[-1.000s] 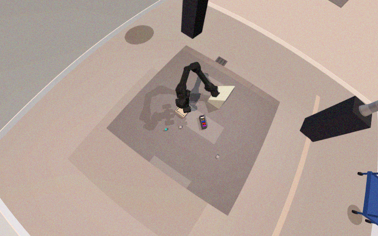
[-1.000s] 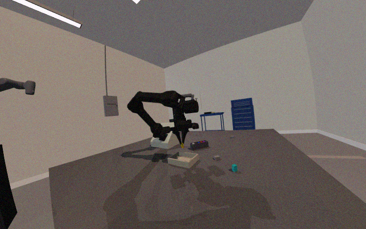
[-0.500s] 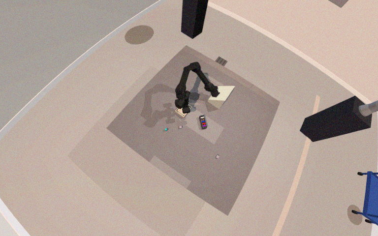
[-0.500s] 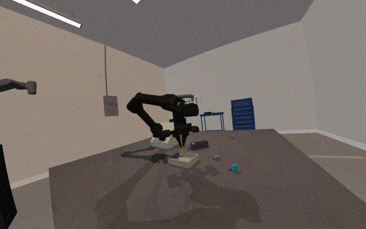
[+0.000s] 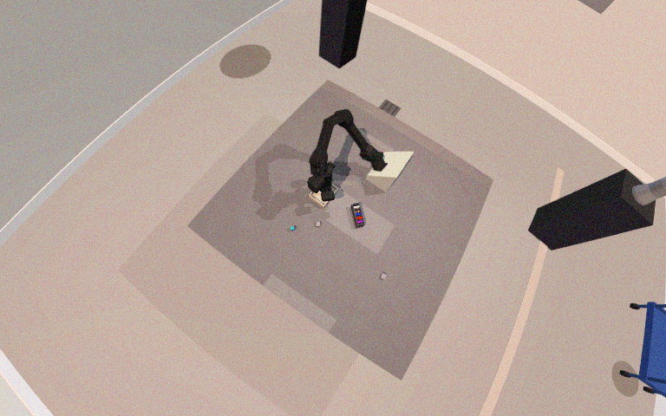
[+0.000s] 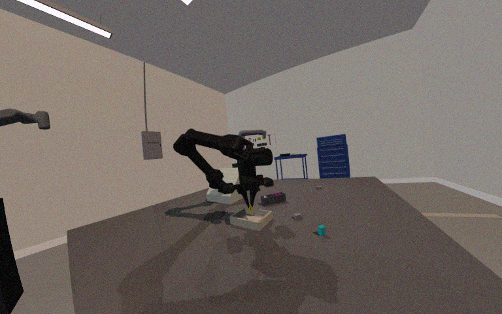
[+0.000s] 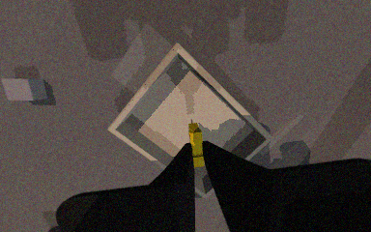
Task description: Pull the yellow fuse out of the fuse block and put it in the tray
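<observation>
Yellow fuse (image 7: pixel 196 141) pinched upright in nearly closed fingers, inside tray (image 7: pixel 139 103) rim, fuse block (image 6: pixel 272 198) well apart

Top view: high overhead, far off, looking down on the whole table (image 5: pixel 419 308), arm (image 5: pixel 326 149) small at frame centre. Exterior view: low at the table's near end, facing along it toward the far walls, arm mid-frame. Wrist view: close, aimed straight down past the gripper (image 7: pixel 197 154) onto the tray (image 7: pixel 139 113). Tray shared by all three.
</observation>
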Controlling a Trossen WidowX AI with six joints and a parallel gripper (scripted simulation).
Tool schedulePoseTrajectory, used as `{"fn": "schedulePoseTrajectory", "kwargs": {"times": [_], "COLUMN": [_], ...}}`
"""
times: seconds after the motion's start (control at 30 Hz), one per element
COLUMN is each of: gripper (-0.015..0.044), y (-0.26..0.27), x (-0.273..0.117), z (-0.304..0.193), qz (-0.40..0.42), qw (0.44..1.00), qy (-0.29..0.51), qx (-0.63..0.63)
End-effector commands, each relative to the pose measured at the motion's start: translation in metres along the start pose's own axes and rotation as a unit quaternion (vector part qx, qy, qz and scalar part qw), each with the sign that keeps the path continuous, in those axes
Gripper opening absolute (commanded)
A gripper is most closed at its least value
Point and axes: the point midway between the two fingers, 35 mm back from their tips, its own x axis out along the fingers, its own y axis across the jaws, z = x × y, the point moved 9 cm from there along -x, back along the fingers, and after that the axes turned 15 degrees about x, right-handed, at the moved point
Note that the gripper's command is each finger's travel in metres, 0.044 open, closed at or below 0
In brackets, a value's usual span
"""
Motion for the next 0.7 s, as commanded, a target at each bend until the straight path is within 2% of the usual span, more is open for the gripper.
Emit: {"fn": "schedulePoseTrajectory", "kwargs": {"times": [0.0, 0.33, 0.47, 0.67], "gripper": [0.0079, 0.0330, 0.0330, 0.0330], "y": [0.000, 0.000, 0.000, 0.000], "x": [0.000, -0.003, -0.035, -0.037], "z": [0.000, 0.000, -0.001, -0.001], "qz": [0.000, 0.000, -0.001, -0.001], "qw": [1.000, 1.000, 1.000, 1.000], "qy": [0.000, 0.000, 0.000, 0.000], "qx": [0.000, 0.000, -0.003, -0.003]}}
